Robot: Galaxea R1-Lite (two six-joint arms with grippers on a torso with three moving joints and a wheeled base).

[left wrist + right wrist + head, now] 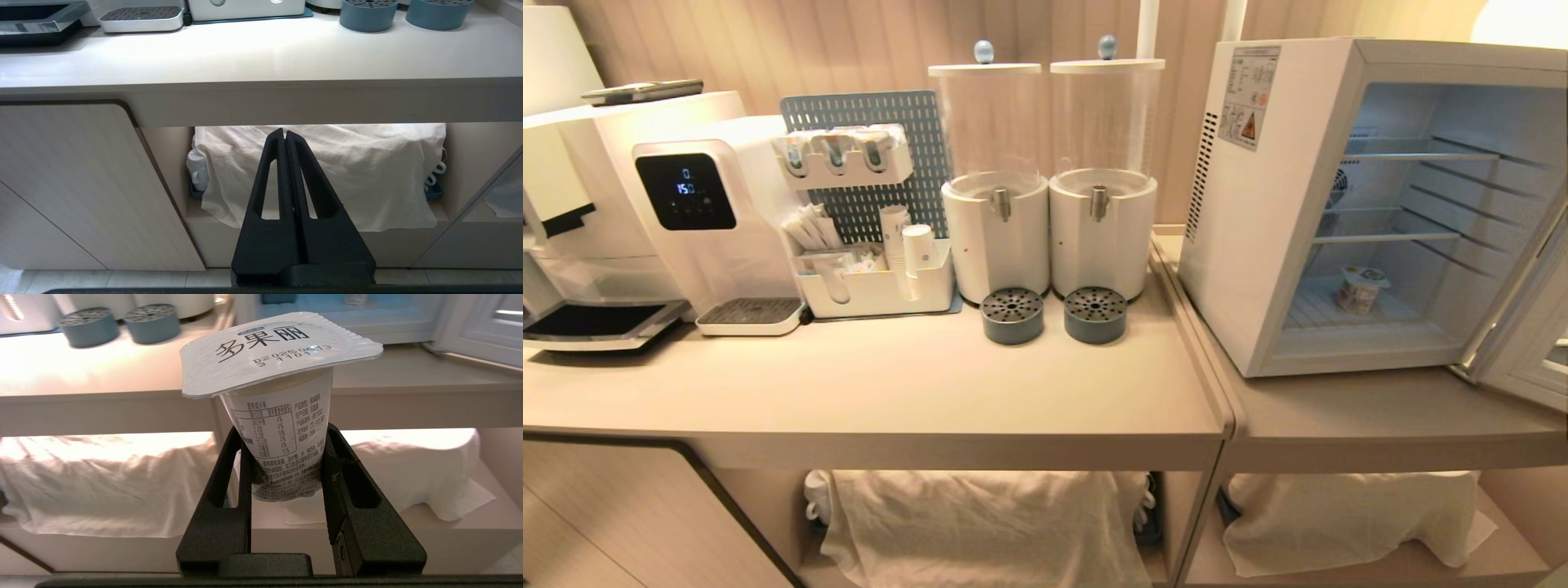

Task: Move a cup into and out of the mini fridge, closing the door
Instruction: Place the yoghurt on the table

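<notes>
A white water machine (707, 220) with a small dark screen was seen at the left of the long counter (874, 384). Next to it stood a white tray (874, 282) of sticks and paper cups, then two clear dispensers (1045, 175) with two little grey drip cups (1054, 314) in front.

Below the counter edge, the left gripper (284, 134) was held with its two black fingers pressed flat together, with nothing between them. A white cloth (327, 171) was draped over the shelf behind it.

Farther right, the right gripper (286, 457) was clamped on a cup (282, 412), a white yogurt cup with a foil lid. The cup was held upright, low in front of the counter.

At the far right, the mini fridge (1274, 245) was set on the counter. Its door (1531, 327) was swung wide open to the right. Another small cup (1360, 287) was seen on the fridge floor, under the wire shelves.
</notes>
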